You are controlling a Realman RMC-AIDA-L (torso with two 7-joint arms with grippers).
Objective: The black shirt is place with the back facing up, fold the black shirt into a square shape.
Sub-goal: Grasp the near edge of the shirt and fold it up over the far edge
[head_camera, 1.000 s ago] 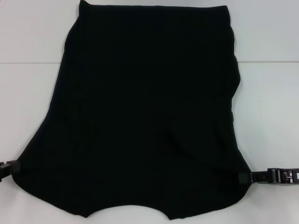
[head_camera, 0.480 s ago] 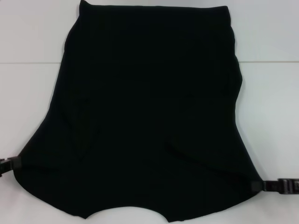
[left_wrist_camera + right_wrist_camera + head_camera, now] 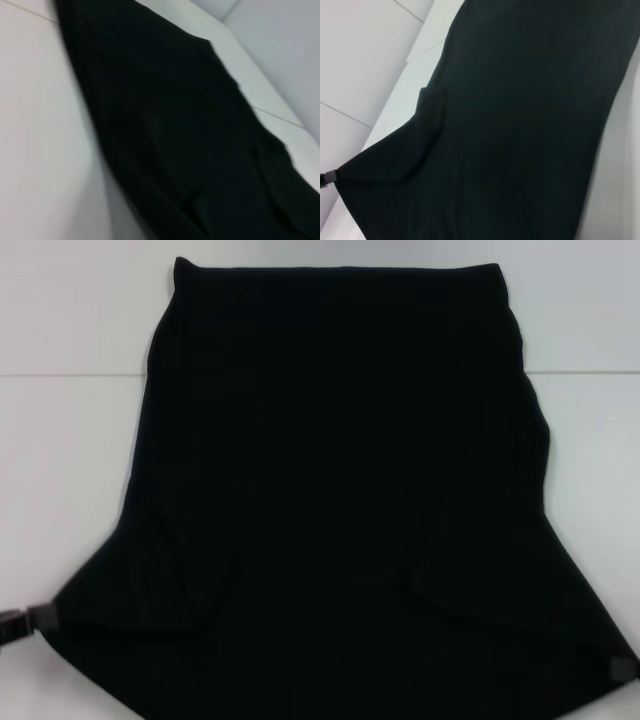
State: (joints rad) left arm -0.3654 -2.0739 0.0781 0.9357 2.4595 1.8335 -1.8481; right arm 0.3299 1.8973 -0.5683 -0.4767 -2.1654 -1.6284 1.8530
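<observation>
Spread flat on the desk [image 3: 70,470], the black shirt [image 3: 340,500]; narrower at the far edge, flaring wider toward the near side, running past the near limit of the head view; bare desk to left, right and beyond. At the shirt's near left corner, touching it, the left end effector [image 3: 38,618], low at the left edge of the view. At the shirt's near right corner, touching it, the right end effector [image 3: 622,667], low at the right edge of the view.

The black shirt [image 3: 340,500] covers the middle; bare table [image 3: 70,460] flanks it (both sides).
</observation>
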